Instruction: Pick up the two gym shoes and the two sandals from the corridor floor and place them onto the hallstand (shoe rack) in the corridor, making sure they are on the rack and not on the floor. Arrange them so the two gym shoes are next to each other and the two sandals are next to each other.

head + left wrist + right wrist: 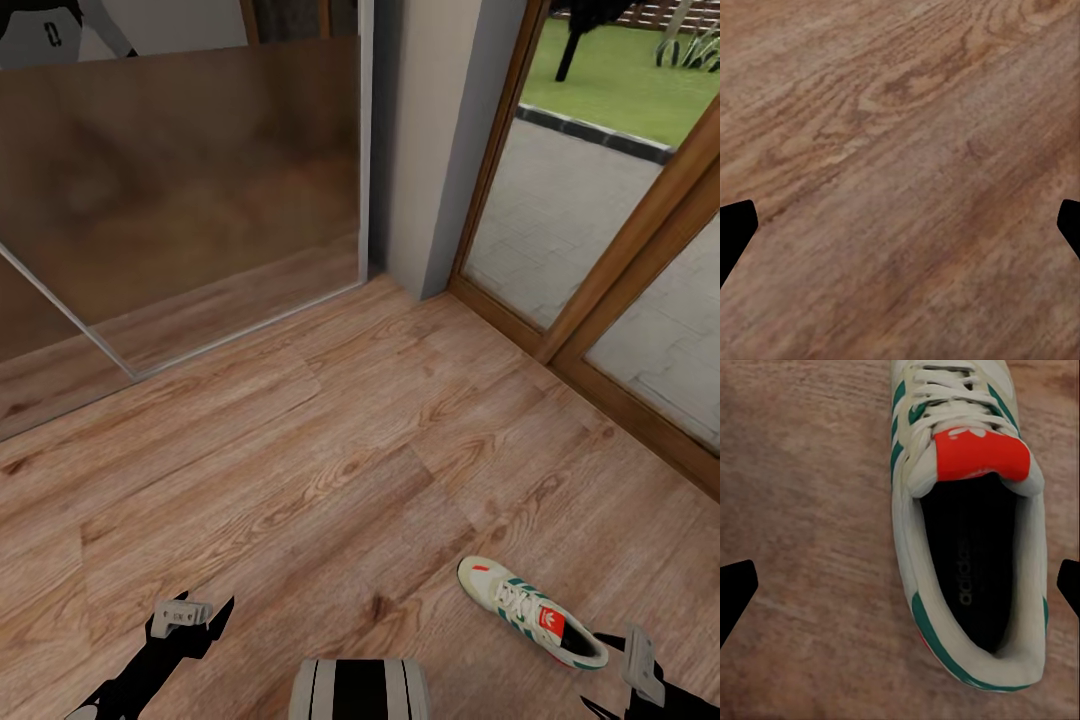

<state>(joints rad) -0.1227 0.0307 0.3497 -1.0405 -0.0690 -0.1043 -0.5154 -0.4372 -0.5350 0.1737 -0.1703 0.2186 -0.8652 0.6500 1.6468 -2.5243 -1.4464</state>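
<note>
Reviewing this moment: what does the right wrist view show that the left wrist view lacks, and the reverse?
Right wrist view: a gym shoe seen from above, lying on the floor, its dark opening and red-orange tongue label facing the camera, between the open tips of the right tool. Nothing is gripped.

Left wrist view: bare planks with a dark knot, between the open tips of the left tool.

Both: wood-grain floor and two dark tool tips at the picture edges, spread apart.
</note>
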